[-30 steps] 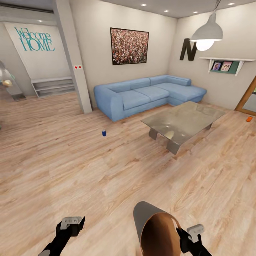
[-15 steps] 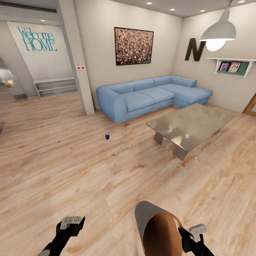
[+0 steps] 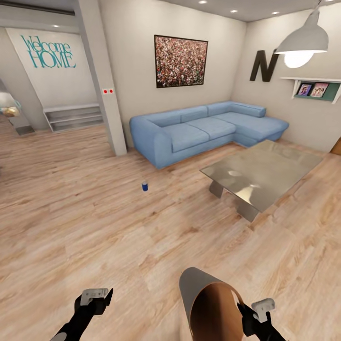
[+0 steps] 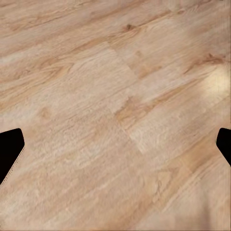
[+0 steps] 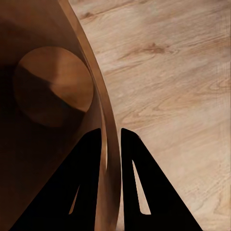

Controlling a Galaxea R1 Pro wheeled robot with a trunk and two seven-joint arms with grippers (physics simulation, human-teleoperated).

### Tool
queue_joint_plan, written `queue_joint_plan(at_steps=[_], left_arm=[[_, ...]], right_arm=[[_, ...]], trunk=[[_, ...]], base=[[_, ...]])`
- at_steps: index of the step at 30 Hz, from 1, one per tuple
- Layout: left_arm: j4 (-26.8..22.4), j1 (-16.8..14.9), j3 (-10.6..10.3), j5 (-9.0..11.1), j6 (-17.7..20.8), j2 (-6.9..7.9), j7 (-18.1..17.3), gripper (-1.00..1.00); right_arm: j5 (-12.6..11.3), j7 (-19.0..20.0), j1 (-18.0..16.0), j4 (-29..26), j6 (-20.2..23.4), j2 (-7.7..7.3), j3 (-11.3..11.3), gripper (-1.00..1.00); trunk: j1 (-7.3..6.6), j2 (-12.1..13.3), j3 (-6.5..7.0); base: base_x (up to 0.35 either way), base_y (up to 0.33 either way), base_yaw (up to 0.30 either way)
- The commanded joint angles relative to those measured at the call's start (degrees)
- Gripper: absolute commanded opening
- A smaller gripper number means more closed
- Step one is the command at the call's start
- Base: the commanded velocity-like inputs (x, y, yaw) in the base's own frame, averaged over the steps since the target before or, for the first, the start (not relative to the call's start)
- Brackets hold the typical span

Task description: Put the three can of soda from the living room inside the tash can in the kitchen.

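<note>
A blue can of soda [image 3: 145, 186] stands upright on the living room's wood plank floor, in front of the light-blue sofa [image 3: 203, 128] and far ahead of both arms. My right gripper [image 3: 240, 309] is shut on the rim of the tash can [image 3: 208, 303], which is tilted so its brown inside faces me. In the right wrist view, my right gripper [image 5: 109, 144] pinches the bin wall [image 5: 103, 120] between its fingers, and the bin's round bottom [image 5: 53, 86] holds nothing. My left gripper [image 3: 97, 298] hangs open over bare floor, and the left wrist view shows that left gripper [image 4: 115, 149] with its fingers wide apart.
A low glass coffee table [image 3: 265, 173] stands right of the can. A square pillar [image 3: 102, 80] rises beside the sofa's left end. A pendant lamp [image 3: 303, 45] hangs at the upper right. A low open shelf stands under the "Welcome HOME" wall.
The camera has moved: the whole room shifted right and down in the picture, and an orange can at the right edge left the frame. Both grippers and the bin kept their places.
</note>
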Motion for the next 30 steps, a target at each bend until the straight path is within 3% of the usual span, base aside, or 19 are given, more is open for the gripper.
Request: queue_joint_plan(at_steps=[1, 18, 30], left_arm=[[0.0, 0.0, 0.0, 0.0, 0.0, 0.0, 0.0, 1.0], [0.0, 0.0, 0.0, -0.1, 0.0, 0.0, -0.1, 1.0], [0.0, 0.0, 0.0, -0.1, 0.0, 0.0, -0.1, 1.0]], right_arm=[[-0.4, 0.3, 0.0, -0.1, 0.0, 0.01, 0.0, -1.0], [-0.4, 0.3, 0.0, -0.1, 0.1, 0.19, 0.1, -1.0], [-0.4, 0.3, 0.0, 0.0, 0.1, 0.18, 0.1, -1.0]], trunk=[[0.0, 0.0, 0.01], [0.0, 0.0, 0.01], [0.0, 0.0, 0.11]], base=[[0.305, 0.133, 0.0], [0.303, 0.134, -0.005], [0.298, 0.143, -0.188]])
